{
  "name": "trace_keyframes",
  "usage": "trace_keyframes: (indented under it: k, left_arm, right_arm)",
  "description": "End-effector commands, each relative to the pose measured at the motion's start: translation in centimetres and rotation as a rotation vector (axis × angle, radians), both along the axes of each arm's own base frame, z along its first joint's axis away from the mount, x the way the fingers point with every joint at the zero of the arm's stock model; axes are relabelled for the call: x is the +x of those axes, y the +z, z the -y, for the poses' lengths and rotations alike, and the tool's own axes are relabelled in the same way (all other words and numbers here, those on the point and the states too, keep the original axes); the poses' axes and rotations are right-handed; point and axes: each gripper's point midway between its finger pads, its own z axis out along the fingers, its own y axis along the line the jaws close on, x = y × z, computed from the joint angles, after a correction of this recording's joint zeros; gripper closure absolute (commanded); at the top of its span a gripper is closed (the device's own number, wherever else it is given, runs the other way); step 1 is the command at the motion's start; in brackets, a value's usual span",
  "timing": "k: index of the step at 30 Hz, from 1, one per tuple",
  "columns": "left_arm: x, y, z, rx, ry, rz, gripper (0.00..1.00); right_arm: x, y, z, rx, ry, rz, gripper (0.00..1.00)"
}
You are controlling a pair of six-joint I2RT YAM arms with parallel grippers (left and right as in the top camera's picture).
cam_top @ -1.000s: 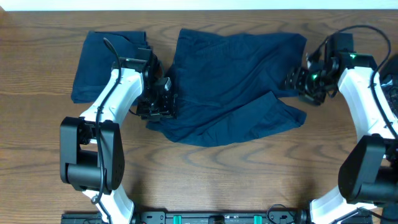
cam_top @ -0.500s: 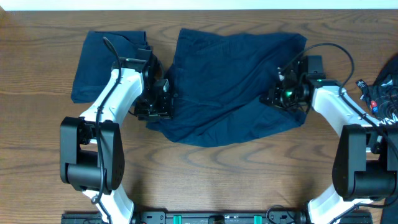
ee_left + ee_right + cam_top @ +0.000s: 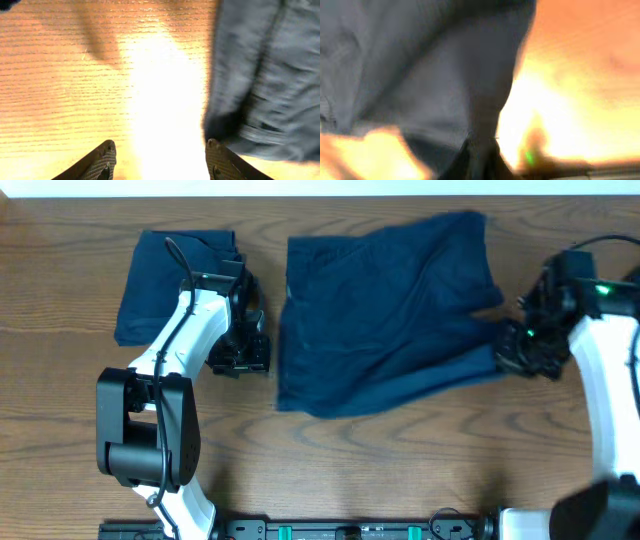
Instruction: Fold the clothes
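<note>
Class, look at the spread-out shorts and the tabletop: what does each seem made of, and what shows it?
The spread shorts: soft woven cloth, perhaps cotton, matte navy; they lie in loose wrinkles with stitched seams. The table: wood or wood-look laminate, brown, faint sheen; grain lines run across it.

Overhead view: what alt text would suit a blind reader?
Dark navy-blue fabric shorts lie spread on a brown wooden table, their right edge pinched by the right arm's fingers. The left arm's fingers stand open beside them.
</note>
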Motion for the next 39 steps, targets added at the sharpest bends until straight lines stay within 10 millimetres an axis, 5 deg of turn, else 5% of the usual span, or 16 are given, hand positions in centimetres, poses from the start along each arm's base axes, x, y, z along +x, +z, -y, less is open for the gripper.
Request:
trace_keyframes:
  k: [1, 3, 6, 11, 17, 25, 26, 27, 30, 35, 39]
  left_arm:
    - [0.1, 0.6, -0.3, 0.013, -0.009, 0.013, 0.41]
    - [-0.1, 0.6, -0.3, 0.009, -0.008, 0.005, 0.41]
    - [-0.6, 0.7, 0.3, -0.026, -0.003, -0.017, 0.41]
    - [-1.1, 0.8, 2.5, -0.145, 0.008, -0.039, 0.41]
    - [-1.5, -0.1, 5.0, -0.205, -0.038, -0.026, 0.40]
    - [-2.9, -4.2, 9.1, -0.244, -0.192, 0.059, 0.36]
    - [-3.2, -4.6, 9.4, -0.242, -0.207, 0.065, 0.37]
    - [-3.5, -5.0, 9.6, -0.242, -0.219, 0.067, 0.49]
    - [-4.0, -5.8, 8.6, -0.171, -0.231, 0.063, 0.94]
    - [-3.4, -5.8, 1.8, 0.153, 0.001, 0.054, 0.94]
    - [-2.9, -4.6, 1.1, 0.093, 0.080, 0.064, 0.94]
  right_arm:
    - [-2.4, -0.2, 1.2, -0.071, -0.007, -0.099, 0.70]
    - [-3.5, -0.2, 1.1, -0.068, -0.003, -0.143, 0.67]
    - [-3.9, -0.6, 1.7, -0.103, -0.004, -0.163, 0.49]
    - [-1.3, -1.6, 3.1, -0.176, -0.088, -0.062, 0.37]
    - [3.9, -4.5, 1.1, -0.055, -0.065, 0.149, 0.52]
    - [2.1, -10.9, 0.3, -0.019, -0.070, 0.114, 0.51]
    - [1.7, -11.4, 0.3, -0.018, -0.070, 0.105, 0.52]
    - [1.2, -11.9, 0.2, -0.018, -0.070, 0.092, 0.55]
    - [0.4, -12.5, 0.4, -0.026, -0.071, 0.069, 0.56]
    - [0.4, -13.0, 0.5, -0.031, -0.081, 0.078, 0.66]
    - [0.3, -13.9, 0.2, -0.020, -0.080, 0.090, 0.62]
